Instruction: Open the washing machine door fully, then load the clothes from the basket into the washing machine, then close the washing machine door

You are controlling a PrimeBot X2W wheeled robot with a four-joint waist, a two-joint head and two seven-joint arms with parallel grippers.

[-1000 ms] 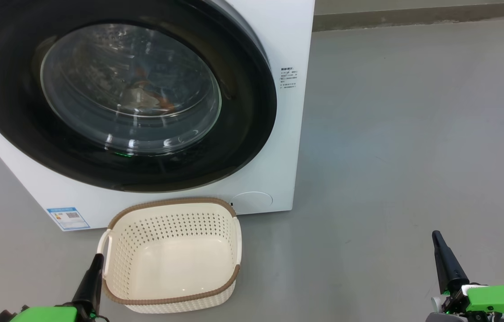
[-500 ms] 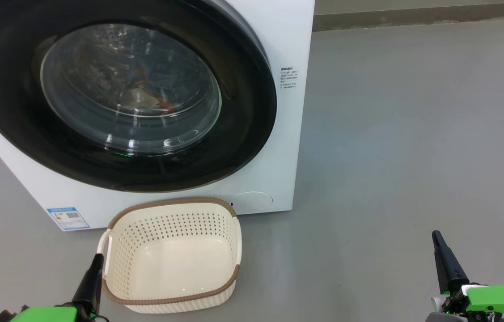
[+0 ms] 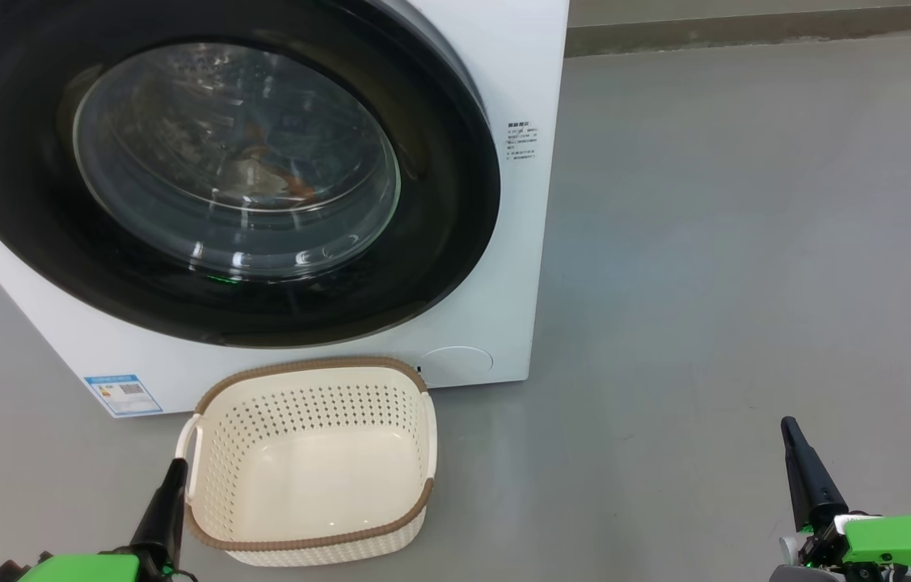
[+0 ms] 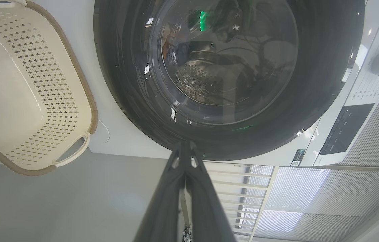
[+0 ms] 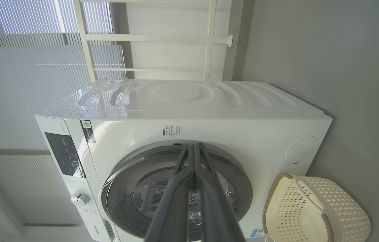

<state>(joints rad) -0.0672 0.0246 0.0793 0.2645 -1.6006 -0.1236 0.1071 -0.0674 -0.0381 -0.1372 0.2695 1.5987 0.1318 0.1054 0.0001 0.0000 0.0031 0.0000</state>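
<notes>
Black-rimmed door [image 3: 221, 242]: shut, upper left.
Clothes [image 3: 293, 187]: orange glimpse inside, seemingly loaded.
Basket [image 3: 309, 364]: empty, lower centre.
Left gripper [image 3: 177, 470], right gripper [image 3: 789, 430]: pressed together.
Remaining: seemingly nothing.

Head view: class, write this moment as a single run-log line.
washing machine door shut; clothes loaded; basket empty; left fingers shut; right fingers shut

head view: high and close before the washing machine [image 3: 516, 283], facing down onto its front and the floor [image 3: 746, 242] beside it | left wrist view: low, near, rolled sideways, facing the washing machine door [image 4: 324, 84] | right wrist view: farther back, rolled sideways, most of machine framed | shared by all: door and basket [image 3: 309, 404]
</notes>
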